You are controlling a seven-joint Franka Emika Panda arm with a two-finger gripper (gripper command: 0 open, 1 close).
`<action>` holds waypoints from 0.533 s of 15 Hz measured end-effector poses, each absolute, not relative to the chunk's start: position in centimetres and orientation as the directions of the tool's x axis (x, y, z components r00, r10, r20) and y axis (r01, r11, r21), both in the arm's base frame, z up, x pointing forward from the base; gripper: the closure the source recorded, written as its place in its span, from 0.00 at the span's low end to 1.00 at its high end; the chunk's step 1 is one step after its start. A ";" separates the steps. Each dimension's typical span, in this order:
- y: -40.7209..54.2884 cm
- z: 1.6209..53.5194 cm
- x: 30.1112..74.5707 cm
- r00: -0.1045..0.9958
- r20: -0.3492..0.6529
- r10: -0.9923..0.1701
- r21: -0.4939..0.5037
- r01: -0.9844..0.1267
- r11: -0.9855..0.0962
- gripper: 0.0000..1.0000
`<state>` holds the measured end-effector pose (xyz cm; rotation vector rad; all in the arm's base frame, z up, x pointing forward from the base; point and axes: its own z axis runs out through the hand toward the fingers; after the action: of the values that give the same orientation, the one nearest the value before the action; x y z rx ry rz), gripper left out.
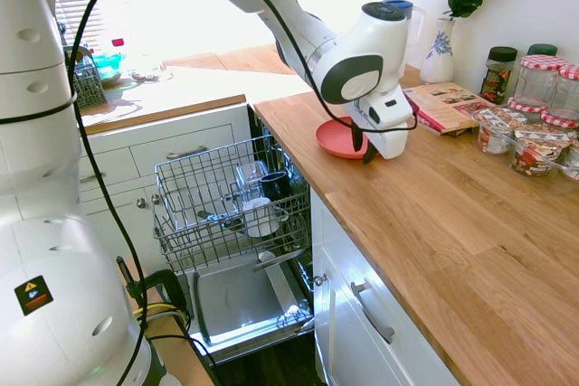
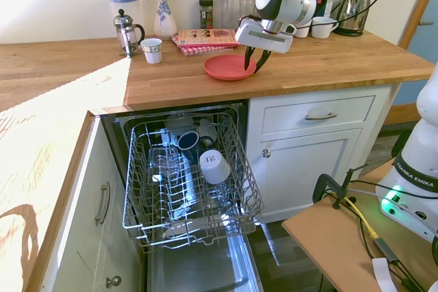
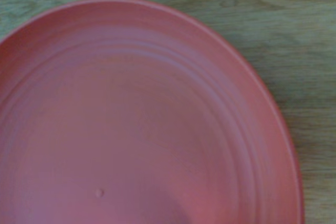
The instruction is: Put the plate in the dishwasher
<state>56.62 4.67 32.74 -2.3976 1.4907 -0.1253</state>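
Observation:
The coral-red plate [image 1: 335, 138] [image 2: 228, 68] lies flat on the wooden counter, just above the dishwasher [image 1: 231, 223] [image 2: 191, 189]. The dishwasher's door is down and its wire rack, pulled out, holds cups and glasses. My gripper [image 1: 364, 146] [image 2: 254, 65] hangs at the plate's edge on the side away from the open dishwasher. It is open, with one dark finger over the plate and the other just outside the rim. In the wrist view the plate [image 3: 136, 124] fills most of the picture, with bare wood beyond its rim.
A pinkish-red book [image 1: 443, 104] [image 2: 205, 37] lies just behind the plate. Jars [image 1: 534, 124], a vase [image 2: 163, 17], a French press [image 2: 125, 32], a white cup [image 2: 152, 50] and a kettle [image 2: 354, 1] stand along the wall. White drawers [image 2: 318, 117] sit under the counter.

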 end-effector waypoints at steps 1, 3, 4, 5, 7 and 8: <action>4.6 32.7 56.6 0.452 -0.090 -0.888 -0.308 -0.860 -0.406 1.00; 4.5 32.6 56.6 0.451 -0.091 -0.888 -0.307 -0.861 -0.405 1.00; 4.5 32.7 56.7 0.451 -0.089 -0.888 -0.310 -0.860 -0.405 1.00; 4.6 32.9 56.8 0.452 -0.088 -0.888 -0.314 -0.858 -0.406 1.00; 5.1 33.1 56.9 0.459 -0.085 -0.885 -0.325 -0.852 -0.411 1.00; 5.6 33.2 57.0 0.466 -0.081 -0.881 -0.331 -0.846 -0.418 1.00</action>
<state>56.98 5.61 33.24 -2.3941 1.4640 -0.1498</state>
